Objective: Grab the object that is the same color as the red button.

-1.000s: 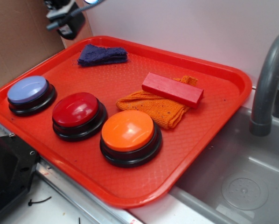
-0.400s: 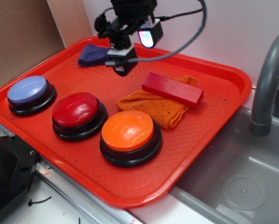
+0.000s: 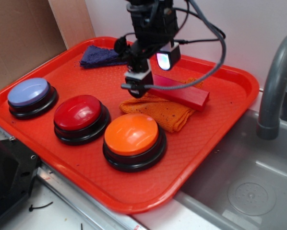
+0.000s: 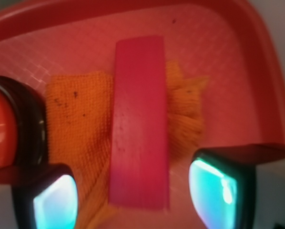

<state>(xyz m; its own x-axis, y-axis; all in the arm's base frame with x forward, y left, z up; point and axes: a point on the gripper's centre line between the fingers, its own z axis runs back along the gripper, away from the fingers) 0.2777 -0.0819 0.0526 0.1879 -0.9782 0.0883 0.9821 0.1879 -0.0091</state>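
Note:
The red bar-shaped block (image 3: 186,94) lies across the orange knitted cloth (image 3: 160,112) on the red tray (image 3: 215,129). In the wrist view the block (image 4: 138,124) runs lengthwise between my two glowing fingers (image 4: 54,202), with a gap on each side. My gripper (image 3: 144,81) is open and hovers over the block's left end, not touching it. The red button (image 3: 78,115) sits front left on the tray, between the pale blue button (image 3: 30,95) and the orange button (image 3: 133,136).
A dark blue cloth (image 3: 102,56) lies at the tray's back left. A grey sink basin (image 3: 251,187) and faucet (image 3: 275,86) stand to the right. A cardboard wall (image 3: 18,38) stands at the left.
My gripper has come in from the upper left, moving right and down over the tray, and now hangs over the red block's left end. The objects have not moved.

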